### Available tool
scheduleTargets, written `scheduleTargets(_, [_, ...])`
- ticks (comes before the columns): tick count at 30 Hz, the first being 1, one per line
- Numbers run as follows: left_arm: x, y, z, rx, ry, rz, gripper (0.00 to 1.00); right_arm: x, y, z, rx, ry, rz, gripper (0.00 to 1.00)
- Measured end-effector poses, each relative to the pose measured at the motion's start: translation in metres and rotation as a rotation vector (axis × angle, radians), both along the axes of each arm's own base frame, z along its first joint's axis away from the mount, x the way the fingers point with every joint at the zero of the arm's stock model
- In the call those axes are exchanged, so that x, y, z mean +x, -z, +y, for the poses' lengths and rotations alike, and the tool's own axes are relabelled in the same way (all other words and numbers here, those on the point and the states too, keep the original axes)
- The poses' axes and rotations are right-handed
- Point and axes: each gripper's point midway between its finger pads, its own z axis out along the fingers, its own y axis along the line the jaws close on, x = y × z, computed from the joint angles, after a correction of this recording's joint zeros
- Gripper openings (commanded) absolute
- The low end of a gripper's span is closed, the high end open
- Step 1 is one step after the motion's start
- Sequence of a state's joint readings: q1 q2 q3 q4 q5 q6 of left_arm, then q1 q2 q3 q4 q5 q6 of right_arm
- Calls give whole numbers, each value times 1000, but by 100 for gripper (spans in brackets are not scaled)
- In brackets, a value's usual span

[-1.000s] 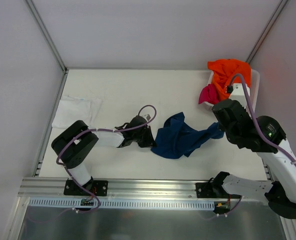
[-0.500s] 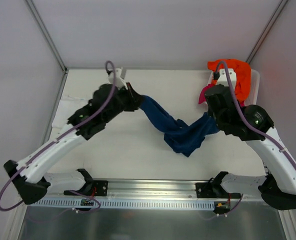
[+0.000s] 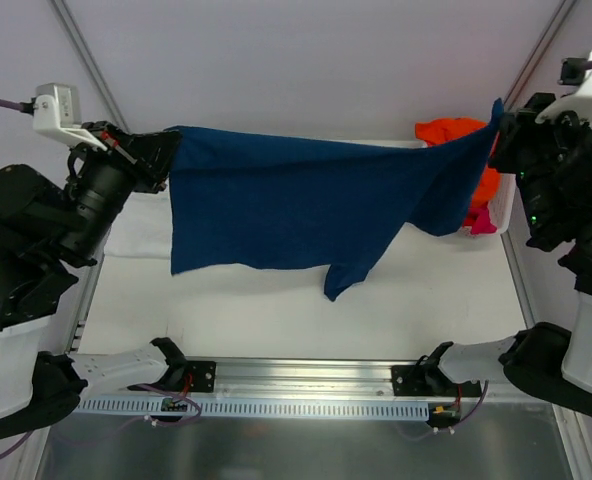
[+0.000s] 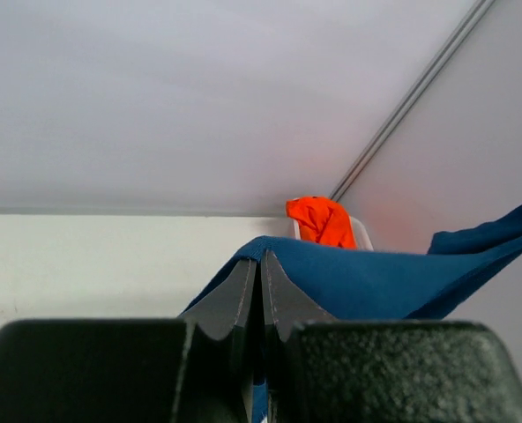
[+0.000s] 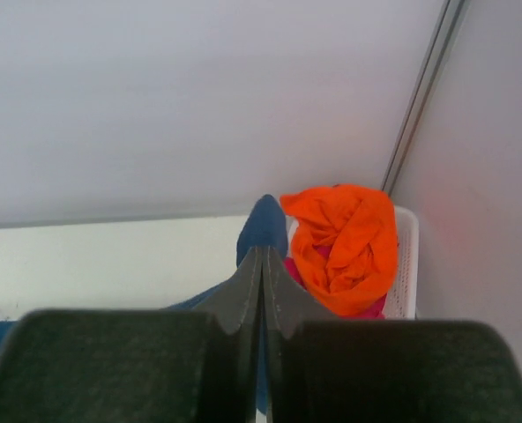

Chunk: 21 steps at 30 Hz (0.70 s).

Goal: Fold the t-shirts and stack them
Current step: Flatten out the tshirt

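Your two arms stand tall on either side of the table (image 3: pixel 426 290), wrists high above it and pointing in toward each other. In the top view the left gripper (image 3: pixel 168 145) sits at about 10 o'clock, its jaws pinched tight on one upper corner of the navy t-shirt (image 3: pixel 296 200). The left wrist view shows the fingers pressed together with blue cloth wedged between them. The right gripper (image 3: pixel 495 128) is at about 2 o'clock, likewise clamped on the opposite corner of the same shirt, with blue fabric poking up between its closed fingers in the right wrist view.

The navy shirt hangs stretched between the two grippers like a banner, with its top edge nearly taut and its lower edge uneven, dipping to a point toward 6 o'clock.

Behind the right gripper, the orange t-shirt (image 5: pixel 349 238) is heaped in the white basket (image 5: pixel 406 256) over the magenta-pink one (image 3: pixel 483 222).
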<state>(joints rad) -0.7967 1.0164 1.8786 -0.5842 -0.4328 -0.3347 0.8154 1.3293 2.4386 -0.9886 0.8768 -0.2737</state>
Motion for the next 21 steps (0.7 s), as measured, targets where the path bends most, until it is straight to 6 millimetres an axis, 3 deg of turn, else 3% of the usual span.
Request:
scheduleTargets(8, [-39,-3,30,-9,41,-17,0,-42,-18,-30,51,-95,-102,0])
scheduleTargets(12, [-70,-14,42,-57,120,-54,0,-73,-42,-47,131,-172,-207,0])
scheduleTargets(17, [-106,-35,43,-126,259,-107,0,-115,-76,-67,243,-288,-370,1])
scheduleTargets(21, [-115,-31,37,-126,318,-95,0,-132,-82,-73,294,-336,-420,0])
